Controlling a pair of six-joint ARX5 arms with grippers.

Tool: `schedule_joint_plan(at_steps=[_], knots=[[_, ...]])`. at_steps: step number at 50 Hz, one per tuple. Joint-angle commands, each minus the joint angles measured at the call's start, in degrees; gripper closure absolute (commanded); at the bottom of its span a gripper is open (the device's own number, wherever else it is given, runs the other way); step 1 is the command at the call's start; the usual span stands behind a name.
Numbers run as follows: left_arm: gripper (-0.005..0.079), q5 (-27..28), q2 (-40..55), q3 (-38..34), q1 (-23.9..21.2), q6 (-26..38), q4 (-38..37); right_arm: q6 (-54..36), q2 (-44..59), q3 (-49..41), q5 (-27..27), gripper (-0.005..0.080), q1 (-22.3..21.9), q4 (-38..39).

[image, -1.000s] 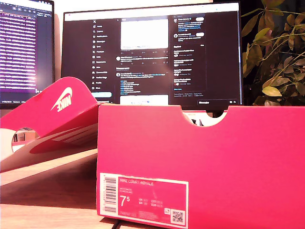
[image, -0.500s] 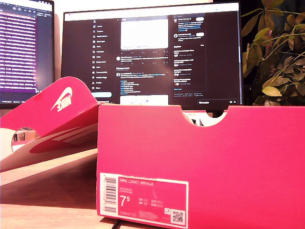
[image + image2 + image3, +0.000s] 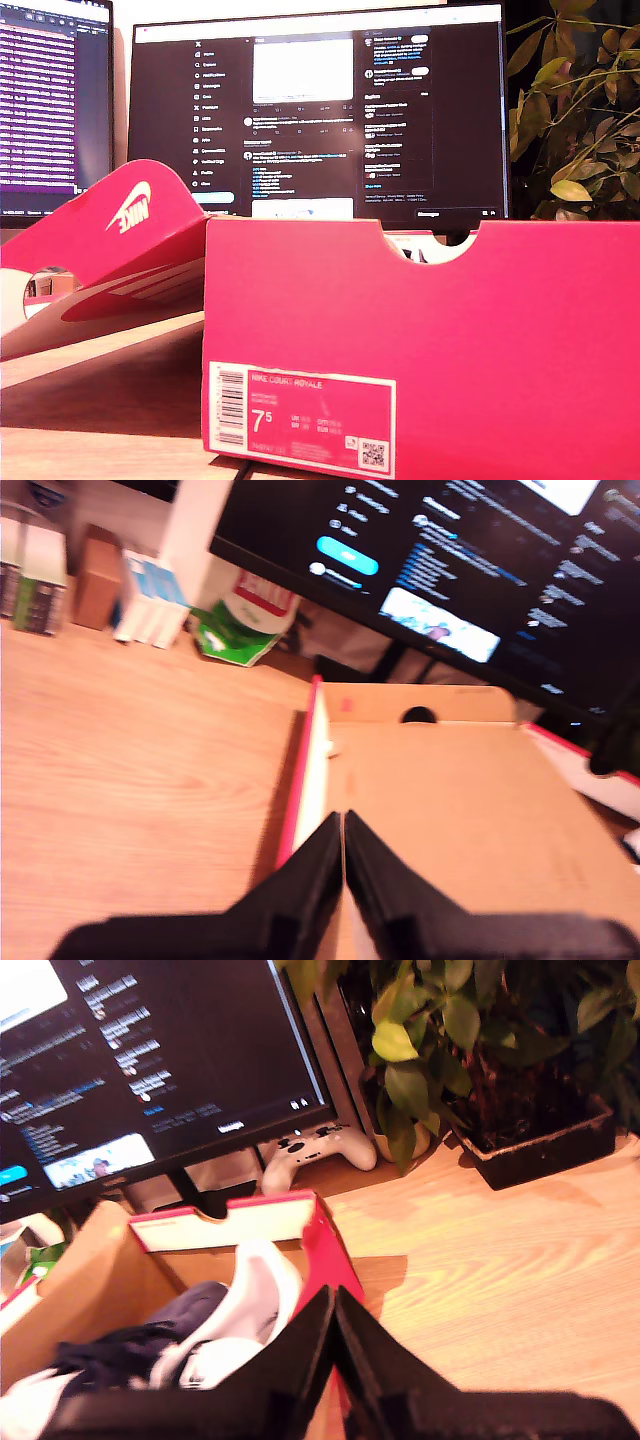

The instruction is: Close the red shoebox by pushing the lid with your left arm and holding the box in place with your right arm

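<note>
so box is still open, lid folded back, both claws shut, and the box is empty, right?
Not empty. The second wrist view shows a shoe inside the red shoebox. The rest holds: the lid is folded back in the exterior view, and my first claw and my second claw are both shut.

The exterior view sits low, close against the shoebox [image 3: 420, 340], facing the monitor [image 3: 320, 110]. Both my wrist views look down toward that monitor.
</note>
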Motion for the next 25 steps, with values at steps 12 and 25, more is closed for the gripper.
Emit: schedule_joint_plan(at_steps=[12, 25], knots=[[0.0761, 3.3, 10.7, 3.8, 0.1, -1.6, 0.3, 4.9, 12.8, 0.4, -5.2, 0.0764, -0.1, -3.6], [0.0761, 4.5, 25.1, 10.7, 2.0, 1.1, 0.4, 5.7, 26.0, 2.3, -10.0, 0.0764, -0.1, -2.3]])
